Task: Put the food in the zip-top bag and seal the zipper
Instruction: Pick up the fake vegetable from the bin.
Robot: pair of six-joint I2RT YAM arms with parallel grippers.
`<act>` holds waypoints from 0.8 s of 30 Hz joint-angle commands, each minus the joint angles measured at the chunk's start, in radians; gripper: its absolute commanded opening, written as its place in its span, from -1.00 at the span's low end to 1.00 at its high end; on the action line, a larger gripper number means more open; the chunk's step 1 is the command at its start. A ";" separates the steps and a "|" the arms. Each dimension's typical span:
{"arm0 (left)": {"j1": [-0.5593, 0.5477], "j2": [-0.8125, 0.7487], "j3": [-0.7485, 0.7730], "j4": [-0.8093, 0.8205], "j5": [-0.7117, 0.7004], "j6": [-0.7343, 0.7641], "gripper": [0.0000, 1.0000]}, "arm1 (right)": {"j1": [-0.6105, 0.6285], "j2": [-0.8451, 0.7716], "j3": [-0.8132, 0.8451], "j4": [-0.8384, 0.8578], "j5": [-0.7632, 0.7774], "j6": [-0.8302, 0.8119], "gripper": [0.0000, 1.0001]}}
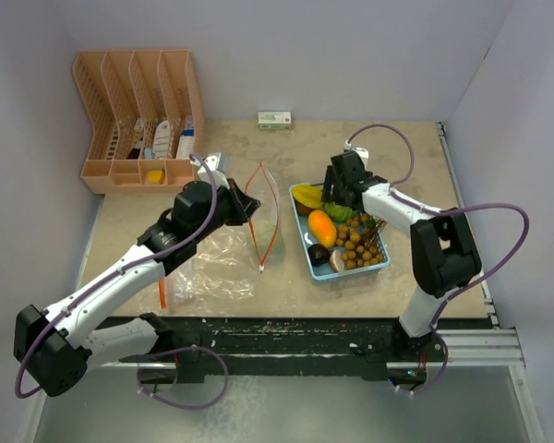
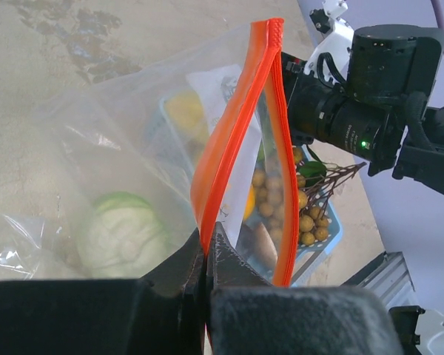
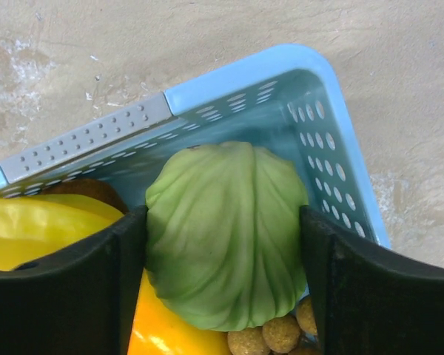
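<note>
My left gripper (image 1: 248, 209) is shut on the orange zipper edge (image 2: 237, 140) of the clear zip-top bag (image 1: 212, 263) and holds its mouth up and open toward the tray. A pale green round piece (image 2: 122, 237) shows through the plastic. My right gripper (image 1: 337, 209) is down in the light blue tray (image 1: 351, 273), its fingers pressed on both sides of the green leafy piece (image 3: 226, 237). Also in the tray are a yellow fruit (image 1: 307, 195), an orange fruit (image 1: 322, 227), a dark brown lump (image 1: 319, 254), a beige slice (image 1: 337, 261) and a bunch of brown balls (image 1: 360, 247).
A peach-coloured desk organizer (image 1: 138, 111) stands at the back left. A small white box (image 1: 274, 120) lies at the back wall. A thin orange strip (image 1: 162, 293) lies near the bag's front left corner. Walls close in on both sides.
</note>
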 commanded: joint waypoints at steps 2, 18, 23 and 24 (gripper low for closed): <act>0.004 -0.024 0.014 0.011 -0.003 0.014 -1.00 | -0.005 -0.035 -0.037 -0.025 0.012 0.028 0.02; 0.004 0.013 0.025 0.029 -0.005 0.013 -1.00 | -0.004 -0.341 0.001 -0.136 -0.011 -0.001 -0.67; 0.004 0.034 0.026 0.039 0.000 0.009 -1.00 | -0.004 -0.483 -0.037 -0.027 -0.313 -0.091 -0.70; 0.004 0.038 0.026 0.040 0.001 0.010 -1.00 | -0.004 -0.521 -0.061 0.017 -0.403 -0.103 -0.70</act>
